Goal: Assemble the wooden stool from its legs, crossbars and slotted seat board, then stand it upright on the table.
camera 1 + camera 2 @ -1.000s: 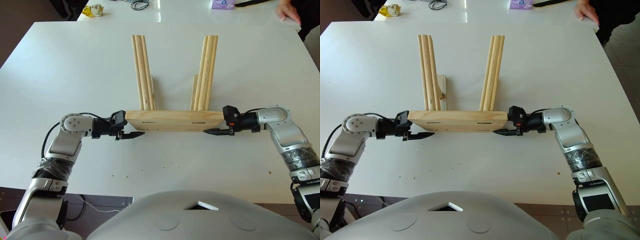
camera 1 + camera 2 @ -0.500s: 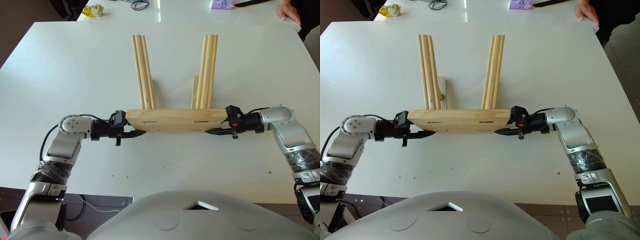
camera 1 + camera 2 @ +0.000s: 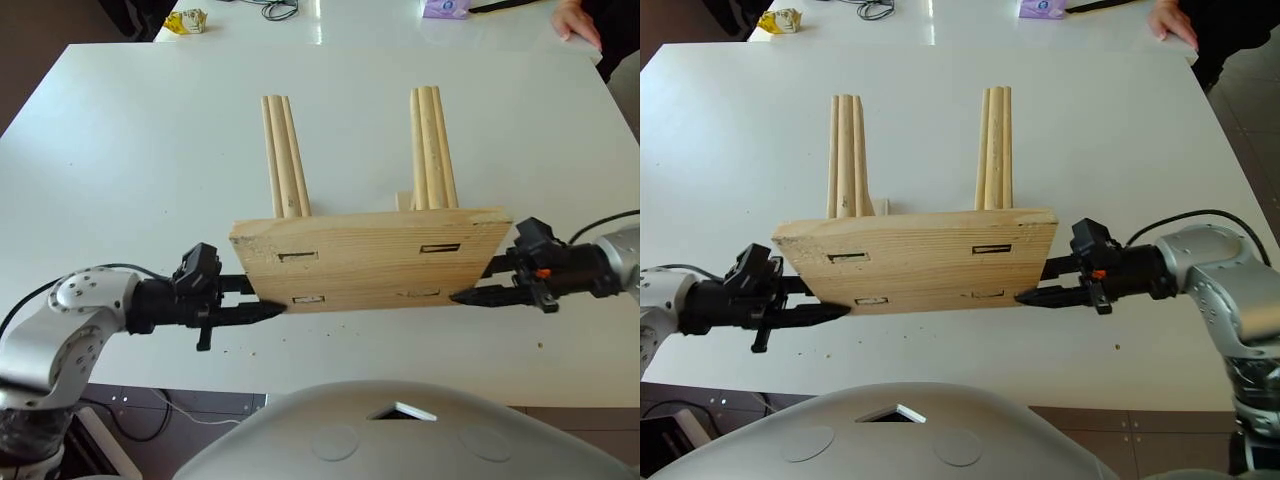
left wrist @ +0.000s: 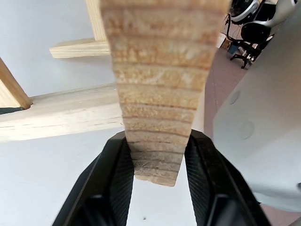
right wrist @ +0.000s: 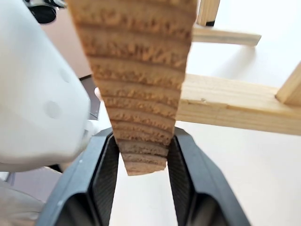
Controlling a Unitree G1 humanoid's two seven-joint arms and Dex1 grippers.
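Above table (image 3: 120, 150), slotted seat board (image 3: 370, 258) was tilted, left gripper (image 3: 262, 300) and right gripper (image 3: 478, 285) each pinching one end.

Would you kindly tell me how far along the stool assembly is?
Done: legs and crossbars look fitted into the seat board. In hand: the left gripper and right gripper clamp the board's two ends, stool tipped, legs pointing away. Left: standing it upright on the table.
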